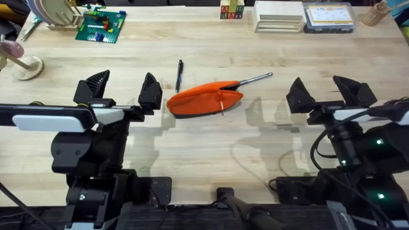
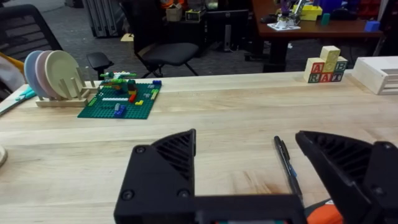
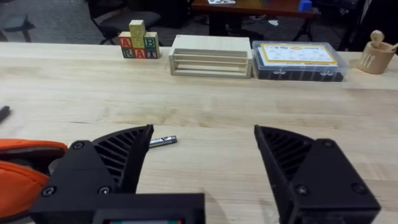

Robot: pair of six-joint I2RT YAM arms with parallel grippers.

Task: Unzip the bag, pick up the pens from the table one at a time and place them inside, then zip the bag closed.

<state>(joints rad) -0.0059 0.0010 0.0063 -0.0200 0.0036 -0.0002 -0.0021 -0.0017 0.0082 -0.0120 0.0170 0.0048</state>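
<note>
The orange bag (image 1: 206,101) lies in the middle of the table (image 1: 211,147), its zipper open. A silver-grey pen (image 1: 255,79) sticks out of the bag's far right end, its tip (image 3: 163,141) resting on the wood. A black pen (image 1: 179,74) lies on the table just beyond the bag's left end, also seen as black pen (image 2: 287,167). My left gripper (image 1: 123,89) stands open to the left of the bag, holding nothing. My right gripper (image 1: 329,92) stands open to the right of the bag, also empty. A corner of the bag (image 3: 22,171) shows beside the right fingers.
Along the far edge stand a green brick baseplate (image 1: 100,27), a plate rack (image 1: 54,14), letter blocks (image 1: 232,10), a pale wooden box (image 1: 278,16) and a clear parts case (image 1: 328,17). A wooden stand (image 1: 22,64) is at the far left.
</note>
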